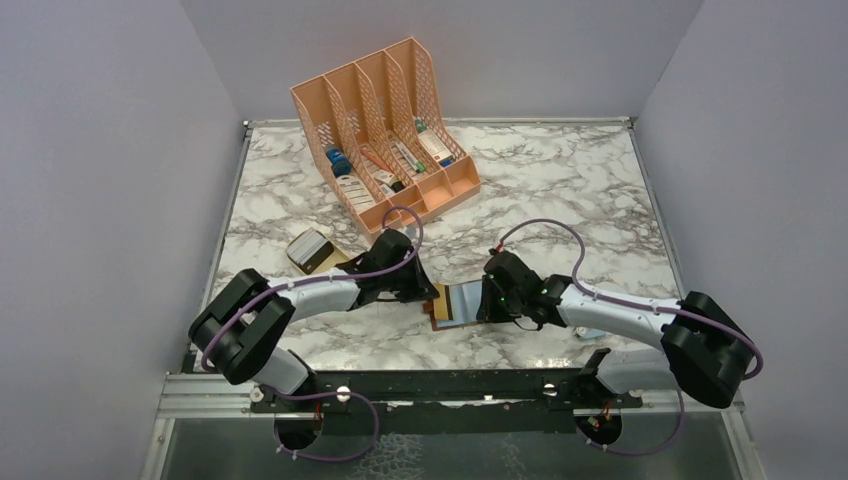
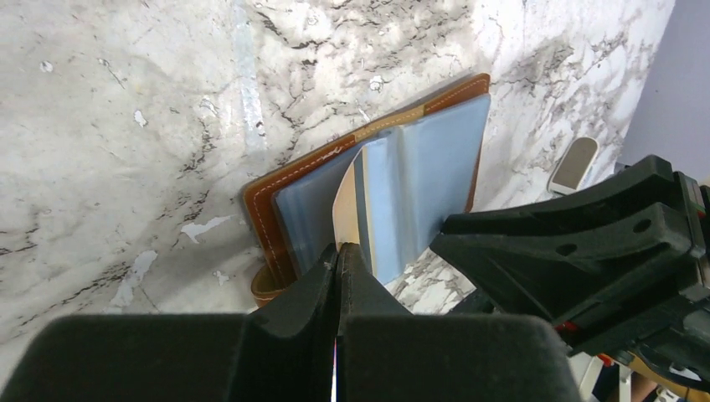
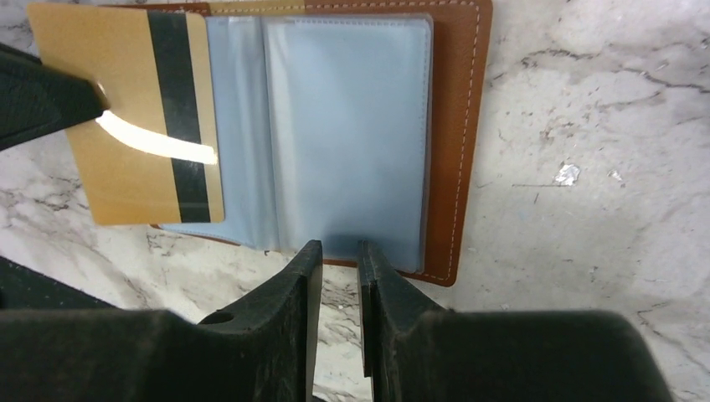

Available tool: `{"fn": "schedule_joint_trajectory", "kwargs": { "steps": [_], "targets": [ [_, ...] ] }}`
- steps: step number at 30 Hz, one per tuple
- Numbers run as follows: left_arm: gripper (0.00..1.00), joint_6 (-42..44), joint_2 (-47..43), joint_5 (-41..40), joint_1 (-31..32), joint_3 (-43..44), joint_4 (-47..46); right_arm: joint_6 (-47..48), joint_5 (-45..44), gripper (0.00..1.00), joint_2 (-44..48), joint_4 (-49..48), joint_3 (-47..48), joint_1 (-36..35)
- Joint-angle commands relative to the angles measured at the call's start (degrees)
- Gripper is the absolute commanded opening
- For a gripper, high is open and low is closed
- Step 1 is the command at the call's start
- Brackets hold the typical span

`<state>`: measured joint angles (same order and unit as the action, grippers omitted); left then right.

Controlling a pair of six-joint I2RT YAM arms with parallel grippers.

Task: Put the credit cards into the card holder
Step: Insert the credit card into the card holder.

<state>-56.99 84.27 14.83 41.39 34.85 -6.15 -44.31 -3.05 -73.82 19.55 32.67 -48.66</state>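
Your left claw (image 2: 342,249) is clamped shut on the near edge of a tan card (image 3: 134,176), which shows a black stripe down its length in the right wrist view. There the card sits at the upper left of the frame, overlapping the left side of the holder (image 3: 456,126). The holder lies open and flat on the marble table (image 1: 560,190), at the centre of the top view between your two claws. Its brown stitched cover frames pale blue-grey clear sleeves (image 3: 352,134). From what shows, no card sits inside the sleeves you can see; the tan card is still outside them. In the left wrist view it stands on edge against the sleeves near the fold. Your right claw (image 3: 341,260) is at the lower edge of the sleeves with its fingers nearly together and a thin gap between them. You cannot tell whether they pinch a sleeve. At the upper centre of the top view, the peach organizer (image 1: 310,105) holds pens, markers and small labelled items in its slots, well apart from the holder. A small grey striped box (image 1: 308,250) lies at mid-left, just beside your left arm.
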Motion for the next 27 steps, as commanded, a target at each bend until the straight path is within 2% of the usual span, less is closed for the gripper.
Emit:
{"fn": "schedule_joint_trajectory", "kwargs": {
  "steps": [1, 11, 18, 27],
  "targets": [
    [0.0, 2.13, 2.04, -3.31, 0.21, 1.47, 3.04, -1.88, 1.81, 0.22, 1.29, -0.73, -1.32, -0.02],
    [0.0, -3.64, 0.34, 1.32, 1.68, -0.43, -7.5, 1.93, -6.17, 0.22, 3.06, 6.19, 6.07, 0.02],
    [0.0, -4.93, 0.8, 2.8, 2.24, 0.07, -9.22, 3.49, -9.51, 0.22, -0.24, 7.63, 8.04, 0.59],
    [0.0, -6.56, 0.47, 2.18, 3.46, 1.18, -9.54, 2.95, -9.23, 0.22, -0.08, 6.67, 6.14, 0.76]
  ]
}}
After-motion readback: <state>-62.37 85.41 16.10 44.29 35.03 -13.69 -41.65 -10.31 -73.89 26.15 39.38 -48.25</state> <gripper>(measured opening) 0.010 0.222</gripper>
